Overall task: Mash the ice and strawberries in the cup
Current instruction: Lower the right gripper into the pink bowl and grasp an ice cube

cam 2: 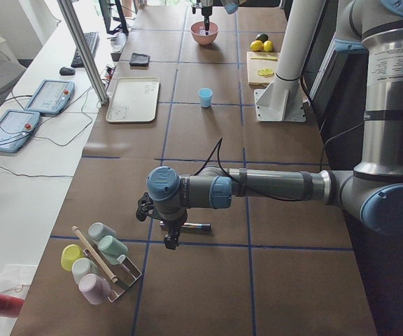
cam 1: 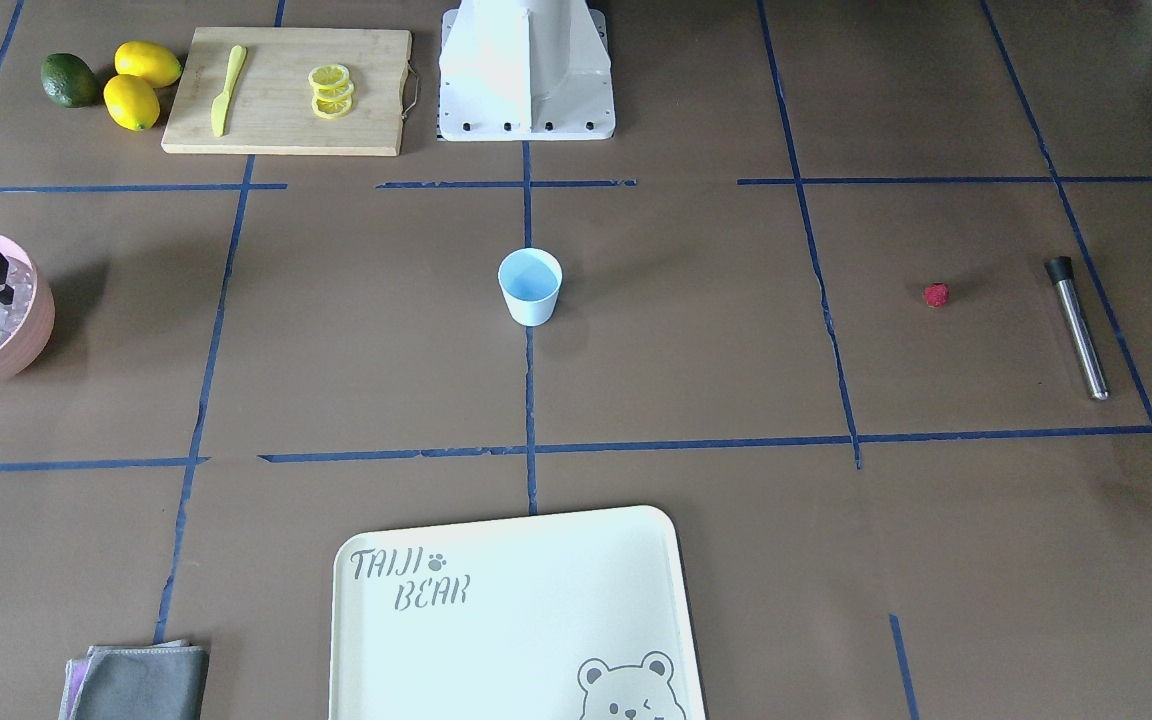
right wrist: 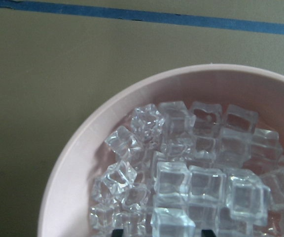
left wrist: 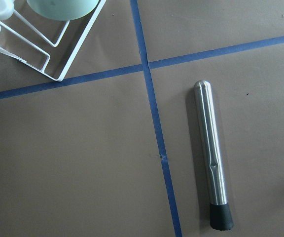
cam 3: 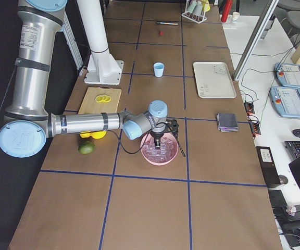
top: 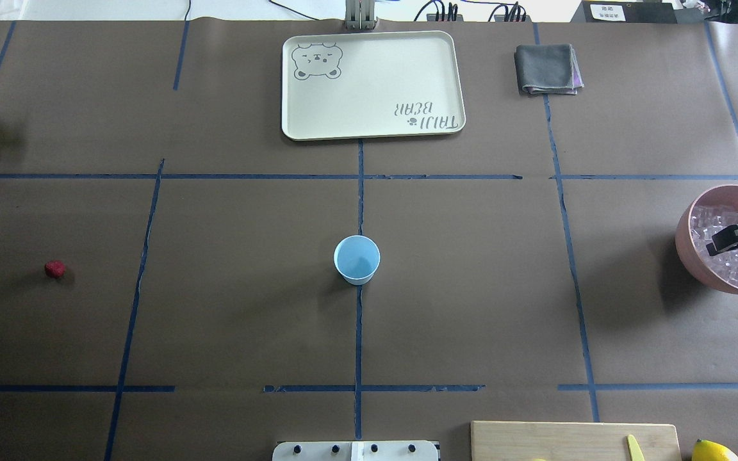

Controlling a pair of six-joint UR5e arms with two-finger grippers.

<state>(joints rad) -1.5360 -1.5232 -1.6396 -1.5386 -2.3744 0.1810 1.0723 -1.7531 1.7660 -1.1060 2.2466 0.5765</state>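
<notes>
Ice cubes (right wrist: 196,182) fill the pink bowl (right wrist: 83,143) at the right end of the table (top: 471,288), directly under the right claw (top: 721,238), which is spread just above them. The cup (top: 357,259) stands at the centre, well apart. The left claw (cam 2: 168,234) hangs over a steel muddler (left wrist: 212,158); spread or pressed together, I cannot tell.

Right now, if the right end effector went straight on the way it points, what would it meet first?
The ice piled in the pink bowl, which lies directly beneath the right end effector. How far below it lies is unclear.
</notes>
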